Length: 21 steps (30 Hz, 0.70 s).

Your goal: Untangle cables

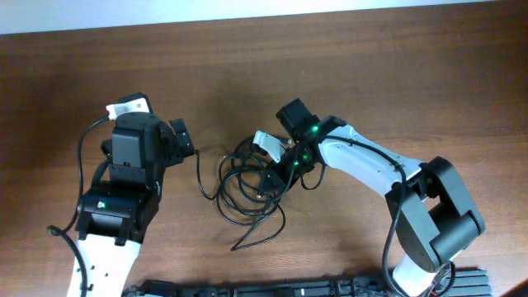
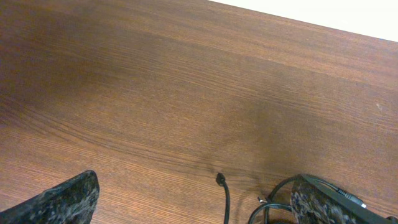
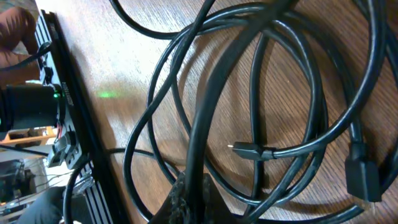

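Item under inspection: the cables (image 1: 247,183), thin black cords lying on the table (image 1: 371,74) near its middle, between the two arms.
Condition of bundle: several loops overlap and cross one another. In the right wrist view the strands pass over and under each other, with a small plug end (image 3: 249,150) and a larger connector (image 3: 364,177) lying inside the loops.
Separated so far: nothing fully. One tail (image 1: 247,242) trails out toward the near edge, and one cord end (image 2: 219,179) reaches leftward, but both run back into the tangle.
Left hand (image 1: 183,140): fingers apart and holding nothing, poised just left of the bundle. In its own view the cord end lies on the table between the two fingers (image 2: 68,199) without touching them.
Right hand (image 1: 280,161): down in the upper right part of the bundle. In its own view the fingertips (image 3: 186,198) appear closed together on one strand that runs up across the loops.
Progress, as judged: early. One strand is gripped and no cord is laid out apart.
Outstanding, as judged: draw the held strand clear, take the free end with the left hand, then separate each cord from the others.
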Motion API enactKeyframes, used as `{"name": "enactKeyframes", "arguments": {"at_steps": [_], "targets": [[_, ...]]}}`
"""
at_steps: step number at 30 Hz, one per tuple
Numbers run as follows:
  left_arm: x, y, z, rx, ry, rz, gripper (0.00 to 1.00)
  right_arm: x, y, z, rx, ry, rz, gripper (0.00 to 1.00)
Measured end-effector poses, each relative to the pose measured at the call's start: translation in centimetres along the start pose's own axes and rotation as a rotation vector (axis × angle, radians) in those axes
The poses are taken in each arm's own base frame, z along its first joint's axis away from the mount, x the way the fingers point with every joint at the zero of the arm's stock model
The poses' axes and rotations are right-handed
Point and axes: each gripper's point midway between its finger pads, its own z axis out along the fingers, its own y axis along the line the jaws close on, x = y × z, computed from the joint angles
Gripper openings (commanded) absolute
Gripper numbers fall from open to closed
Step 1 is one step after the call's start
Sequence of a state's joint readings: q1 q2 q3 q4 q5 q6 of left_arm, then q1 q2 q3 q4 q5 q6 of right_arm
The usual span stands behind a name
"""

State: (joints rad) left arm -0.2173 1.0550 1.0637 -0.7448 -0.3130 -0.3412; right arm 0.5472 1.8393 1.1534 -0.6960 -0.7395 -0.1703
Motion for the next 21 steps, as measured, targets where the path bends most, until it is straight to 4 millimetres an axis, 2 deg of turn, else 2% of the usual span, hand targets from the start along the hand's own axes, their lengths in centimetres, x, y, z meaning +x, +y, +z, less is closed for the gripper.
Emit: {"name": "enactKeyframes", "arguments": {"at_steps": [2, 4, 5, 8, 10, 11, 15, 17, 20, 21], "targets": [[0.0, 0.0, 0.0, 0.000, 0.000, 0.000, 0.99, 0.5, 0.1, -0.2, -0.003, 0.021, 0.031, 0.04], [0.0, 0.0, 0.0, 0.000, 0.000, 0.000, 0.99, 0.7, 0.4, -1.1, -0.001, 0.051, 0.076, 0.04], [0.0, 0.0, 0.0, 0.000, 0.000, 0.000, 0.99, 0.0, 0.5, -2.1, 0.012, 0.046, 0.085, 0.04], [0.0, 0.0, 0.0, 0.000, 0.002, 0.001, 0.99, -3.5, 0.9, -7.0, 0.092, -0.015, 0.075, 0.04], [0.0, 0.0, 0.0, 0.001, 0.000, 0.000, 0.99, -7.1, 2.2, -11.9, 0.180, -0.112, 0.010, 0.04], [0.0, 0.0, 0.0, 0.003, 0.001, 0.000, 0.99, -9.0, 3.5, -15.4, 0.243, -0.186, -0.040, 0.04], [0.0, 0.0, 0.0, 0.003, 0.001, 0.000, 0.99, -13.6, 9.0, -25.5, 0.433, -0.430, -0.213, 0.04], [0.0, 0.0, 0.0, 0.003, 0.001, 0.000, 0.99, -15.1, 12.3, -31.0, 0.530, -0.579, -0.302, 0.04], [0.0, -0.1, 0.0, 0.003, 0.002, 0.000, 0.99, -16.2, 15.5, -36.7, 0.648, -0.747, -0.376, 0.04], [0.0, 0.0, 0.0, 0.003, 0.001, 0.000, 0.99, -16.4, 16.1, -37.9, 0.673, -0.785, -0.388, 0.04]]}}
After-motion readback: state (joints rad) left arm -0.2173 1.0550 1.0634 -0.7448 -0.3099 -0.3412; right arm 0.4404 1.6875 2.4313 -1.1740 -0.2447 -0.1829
